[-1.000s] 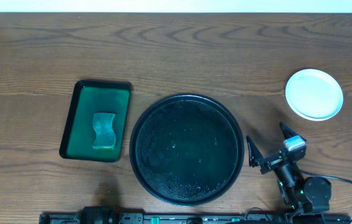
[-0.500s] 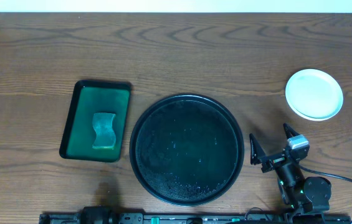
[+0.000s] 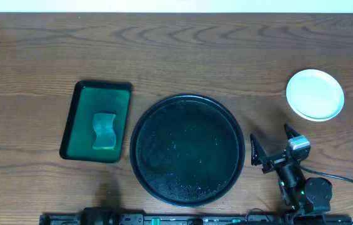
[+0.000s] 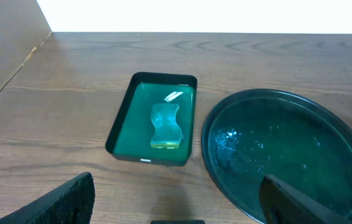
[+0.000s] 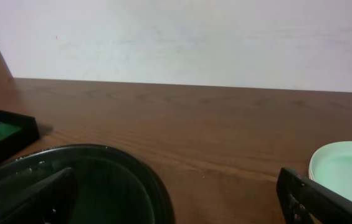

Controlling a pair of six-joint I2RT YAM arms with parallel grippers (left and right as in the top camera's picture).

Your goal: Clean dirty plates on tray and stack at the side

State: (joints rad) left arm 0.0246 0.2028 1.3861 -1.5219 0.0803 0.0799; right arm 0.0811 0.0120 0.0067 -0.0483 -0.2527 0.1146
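Round black rimmed tray lies bare, one pale round plate sits aside: task looks done. Left gripper, right gripper gape, holding nothing.

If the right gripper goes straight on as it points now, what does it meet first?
Probably nothing: the right gripper points between the tray and the plate, over bare tabletop.

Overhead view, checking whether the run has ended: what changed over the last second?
The right hand shifted slightly to the right, open and empty, then held there. Nothing was gripped or released. The black tray, pale plate, green tray and sponge stayed put.
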